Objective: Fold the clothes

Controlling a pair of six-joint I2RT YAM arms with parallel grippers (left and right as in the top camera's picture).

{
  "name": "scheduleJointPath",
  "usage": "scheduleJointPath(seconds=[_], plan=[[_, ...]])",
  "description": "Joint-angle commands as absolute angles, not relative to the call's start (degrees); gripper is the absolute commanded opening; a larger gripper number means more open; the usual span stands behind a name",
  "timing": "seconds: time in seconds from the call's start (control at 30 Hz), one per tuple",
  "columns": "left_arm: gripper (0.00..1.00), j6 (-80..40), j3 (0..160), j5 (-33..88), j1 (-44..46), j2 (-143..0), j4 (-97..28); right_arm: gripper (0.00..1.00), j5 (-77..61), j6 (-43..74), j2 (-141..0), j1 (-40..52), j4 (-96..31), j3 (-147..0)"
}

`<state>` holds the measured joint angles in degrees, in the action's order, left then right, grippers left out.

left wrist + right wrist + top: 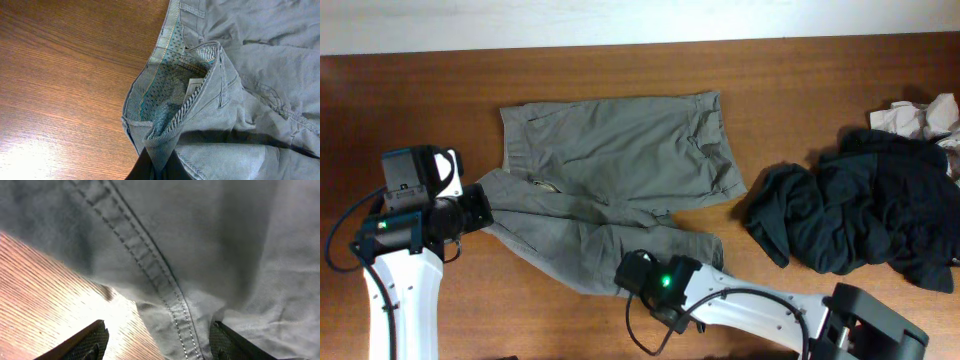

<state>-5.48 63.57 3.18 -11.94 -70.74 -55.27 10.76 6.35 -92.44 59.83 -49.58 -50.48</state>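
At table point(410, 90) centre, shorts point(610, 170) lay spread, near leg rumpled. My left end effector point(480, 207) pinched waistband point(150, 100) corner, likely to lift for fold; my right end effector point(638, 272) gaped over near hem point(175, 315), nothing gripped.

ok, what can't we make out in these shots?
- Left end effector: left wrist view, cut off by bottom edge; shorts fabric covers its fingertips.
- Right end effector: overhead, hidden under its own wrist.
- Black garments: overhead, heaped; count unclear.
- Pale cloth: overhead, cut by right edge.
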Motion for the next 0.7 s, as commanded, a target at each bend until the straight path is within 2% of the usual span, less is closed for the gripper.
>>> scheduleJointPath(seconds=[0.0,0.13,0.27,0.47,0.53,0.67], plan=[[0.00,-6.0,64.6,3.8,-11.7,-70.9,-54.9,0.70,14.2,9.0,-92.7,60.3,-49.0,-49.4],[0.01,-6.0,64.6,3.9,-11.7,-70.9,-54.9,0.64,16.4,11.3,-92.7,60.3,-48.6,-49.3],[0.01,-6.0,64.6,3.8,-11.7,-70.9,-55.0,0.51,16.8,11.5,-92.7,60.3,-46.5,-48.6],[0.01,-6.0,64.6,3.9,-11.7,-70.9,-55.0,0.19,18.8,12.5,-92.7,60.3,-46.7,-48.0],[0.01,-6.0,64.6,3.8,-11.7,-70.9,-55.0,0.04,19.2,12.7,-92.7,60.3,-47.5,-48.2],[0.00,-6.0,64.6,3.8,-11.7,-70.9,-54.9,0.04,25.3,18.0,-91.9,60.3,-53.4,-51.0]])
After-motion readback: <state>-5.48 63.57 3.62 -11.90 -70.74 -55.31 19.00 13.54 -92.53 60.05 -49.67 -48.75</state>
